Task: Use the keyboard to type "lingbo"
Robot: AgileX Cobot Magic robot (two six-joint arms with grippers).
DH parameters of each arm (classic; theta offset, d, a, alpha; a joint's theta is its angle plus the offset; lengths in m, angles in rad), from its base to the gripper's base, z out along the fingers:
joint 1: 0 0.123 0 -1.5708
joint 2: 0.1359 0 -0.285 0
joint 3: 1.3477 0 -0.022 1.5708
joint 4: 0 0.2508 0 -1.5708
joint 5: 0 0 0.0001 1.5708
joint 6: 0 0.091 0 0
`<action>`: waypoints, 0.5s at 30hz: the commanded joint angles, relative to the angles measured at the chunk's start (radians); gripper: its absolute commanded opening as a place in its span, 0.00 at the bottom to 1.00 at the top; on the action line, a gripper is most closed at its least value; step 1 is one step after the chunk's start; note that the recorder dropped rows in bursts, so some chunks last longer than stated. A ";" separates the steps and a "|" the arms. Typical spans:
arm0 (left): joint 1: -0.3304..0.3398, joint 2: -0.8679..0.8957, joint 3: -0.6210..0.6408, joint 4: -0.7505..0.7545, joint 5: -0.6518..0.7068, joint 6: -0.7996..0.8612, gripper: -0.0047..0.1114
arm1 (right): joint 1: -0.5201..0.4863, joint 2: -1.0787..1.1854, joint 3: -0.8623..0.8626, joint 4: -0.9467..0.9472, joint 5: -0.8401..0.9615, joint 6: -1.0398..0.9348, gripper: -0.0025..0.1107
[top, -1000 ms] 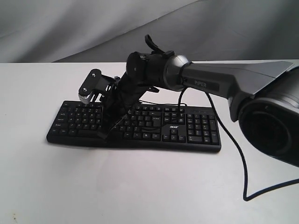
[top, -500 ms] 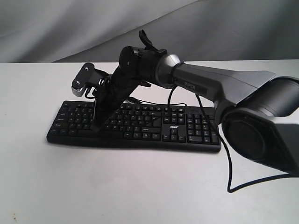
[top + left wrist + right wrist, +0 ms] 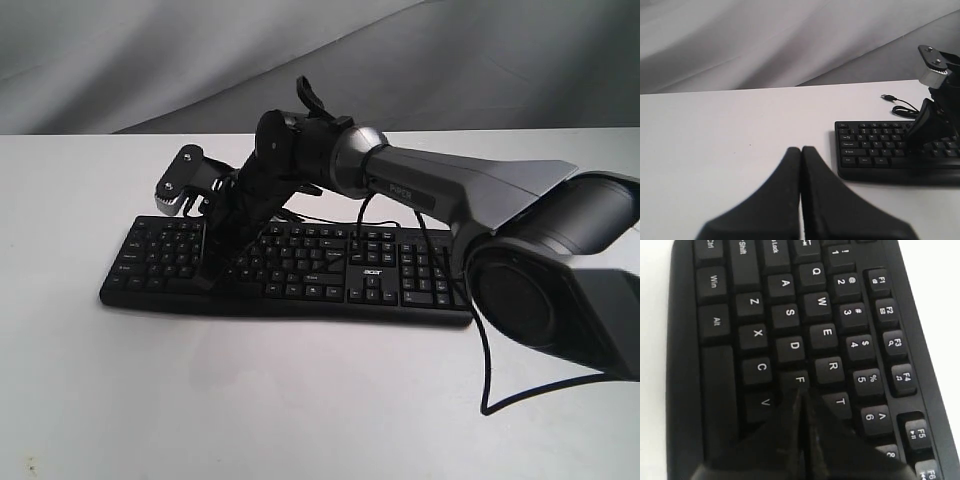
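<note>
The right gripper [image 3: 207, 279] [image 3: 800, 399], its two black fingers pressed flat together with no gap, points down at the left half of the keyboard [image 3: 420, 272] [image 3: 790, 315]. In the right wrist view its tip sits at the edge of the F key [image 3: 799, 380], between the V key [image 3: 764, 402] and the T key [image 3: 840, 401]. Whether it is pressing a key cannot be told. The right arm [image 3: 450, 190] reaches in from the right and crosses above the keyboard's middle, hiding a band of keys from the exterior camera. A silver-ended camera mount [image 3: 183, 182] [image 3: 936, 70] juts from its wrist.

The left gripper [image 3: 801, 151], likewise closed finger to finger, hangs over bare white table [image 3: 300, 400] [image 3: 715, 140], well apart from the keyboard [image 3: 870, 150].

The long black keyboard lies flat across the middle of the table, number pad toward the right of the exterior view. Its thin black cable [image 3: 902, 104] curls loose on the table behind it. A thicker black cable [image 3: 500, 370] loops down from the right arm onto the table near the number pad. Grey cloth [image 3: 150, 60] fills the background.
</note>
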 commanded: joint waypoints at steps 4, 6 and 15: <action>0.001 -0.004 0.005 -0.004 -0.007 -0.002 0.04 | -0.001 -0.002 -0.006 0.012 -0.016 0.002 0.02; 0.001 -0.004 0.005 -0.004 -0.007 -0.002 0.04 | -0.001 -0.002 -0.006 0.012 -0.016 0.002 0.02; 0.001 -0.004 0.005 -0.004 -0.007 -0.002 0.04 | -0.005 -0.002 -0.006 0.012 -0.005 0.005 0.02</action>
